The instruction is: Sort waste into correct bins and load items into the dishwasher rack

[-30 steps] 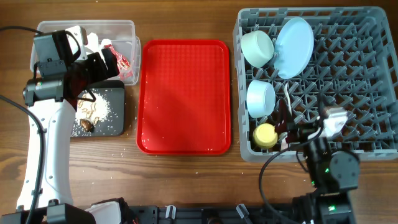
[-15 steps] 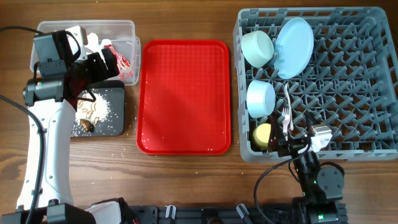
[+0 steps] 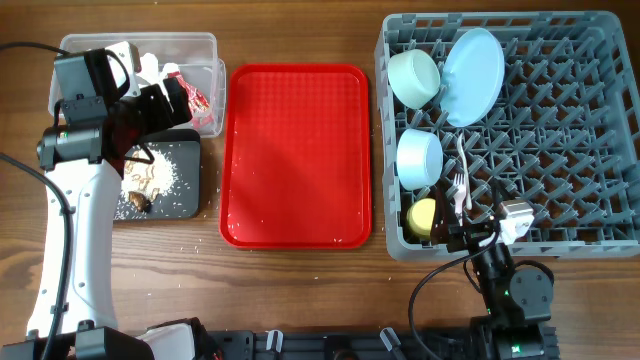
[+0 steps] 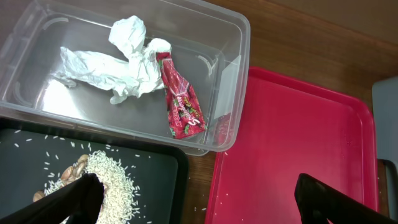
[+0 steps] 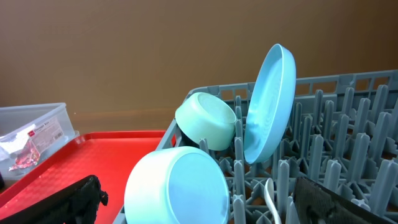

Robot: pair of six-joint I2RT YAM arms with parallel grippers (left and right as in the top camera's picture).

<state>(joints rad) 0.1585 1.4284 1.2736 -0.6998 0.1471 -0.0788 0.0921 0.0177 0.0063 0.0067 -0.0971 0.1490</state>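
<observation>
The grey dishwasher rack (image 3: 560, 130) holds the light blue plate (image 3: 473, 75), pale green bowl (image 3: 413, 77), light blue bowl (image 3: 419, 158), yellow cup (image 3: 425, 216), and the white fork (image 3: 458, 186) and spoon (image 3: 463, 150). Crumpled white paper (image 4: 124, 59) and the red-and-white wrapper (image 4: 180, 102) lie in the clear tub (image 4: 233, 37). Brownish scraps (image 4: 74, 168) and rice lie on the black tray (image 4: 37, 134). My left gripper (image 4: 199, 205) is open and empty above the tub's near corner. My right gripper (image 5: 205, 208) is open and empty at the rack's front edge, facing the light blue bowl (image 5: 177, 186).
The flat red tray (image 3: 295, 155) lies between the bins and the rack with a few rice grains on it. Loose grains dot the wooden table in front of the black tray (image 3: 185, 190). The right arm's base sits just below the rack's front wall.
My right gripper has pulled back from the rack's front rows to its front edge, leaving the fork and spoon showing among the pegs. The left arm has not moved.
</observation>
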